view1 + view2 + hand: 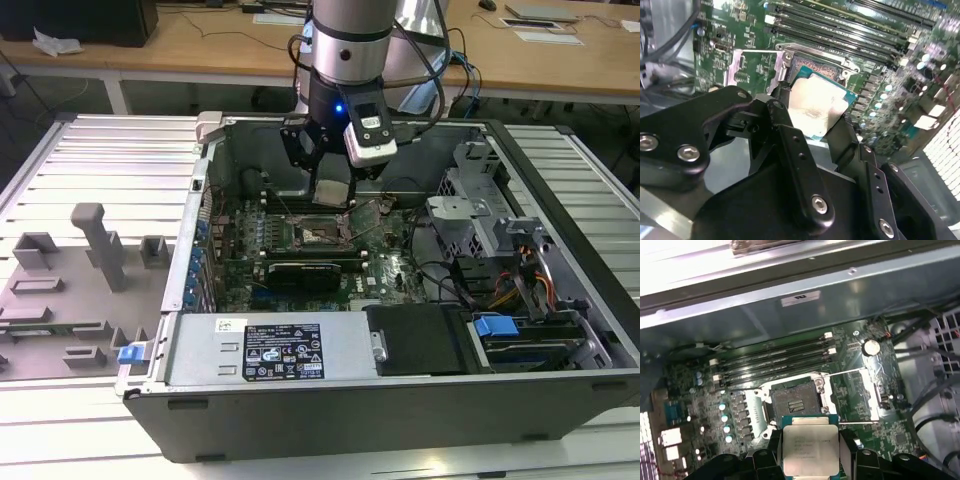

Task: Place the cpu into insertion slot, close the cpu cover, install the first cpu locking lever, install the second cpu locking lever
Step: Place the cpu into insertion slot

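The claw was clenched on the cpu by two opposite edges, poised just above the bare insertion slot mid-motherboard. Light and stiff, likely fragile underneath; the edges looked the only safe hold

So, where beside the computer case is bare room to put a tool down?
The silver slatted table is bare beyond the grey plastic fixtures, at the exterior view's left of the black computer case. Inside is crowded: the black gripper holds the square silver cpu above the dark square insertion slot.
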`<state>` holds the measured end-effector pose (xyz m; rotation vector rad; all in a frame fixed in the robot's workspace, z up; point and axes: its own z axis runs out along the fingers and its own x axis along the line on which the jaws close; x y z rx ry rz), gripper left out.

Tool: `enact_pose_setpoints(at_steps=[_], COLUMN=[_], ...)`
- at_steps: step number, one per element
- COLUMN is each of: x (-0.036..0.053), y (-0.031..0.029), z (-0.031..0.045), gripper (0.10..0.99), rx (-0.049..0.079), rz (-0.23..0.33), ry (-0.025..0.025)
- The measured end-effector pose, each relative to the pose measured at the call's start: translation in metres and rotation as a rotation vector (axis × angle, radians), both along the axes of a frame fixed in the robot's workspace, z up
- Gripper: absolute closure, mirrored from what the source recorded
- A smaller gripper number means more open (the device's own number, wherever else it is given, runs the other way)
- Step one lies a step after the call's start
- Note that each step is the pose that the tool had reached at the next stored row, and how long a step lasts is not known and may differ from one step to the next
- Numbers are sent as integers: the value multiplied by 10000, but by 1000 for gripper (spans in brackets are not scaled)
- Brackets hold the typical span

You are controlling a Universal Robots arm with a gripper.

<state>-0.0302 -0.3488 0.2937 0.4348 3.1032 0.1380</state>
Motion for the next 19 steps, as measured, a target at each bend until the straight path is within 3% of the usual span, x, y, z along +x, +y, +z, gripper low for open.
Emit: enact_pose_setpoints(at_steps=[10,13,19], x=[0,0,0], y=[0,0,0], z=[-33,-45,-59], gripper=[545,545,545], rx=[0,0,0], rz=[-2256,-3286,-4636], ry=[0,-1,0])
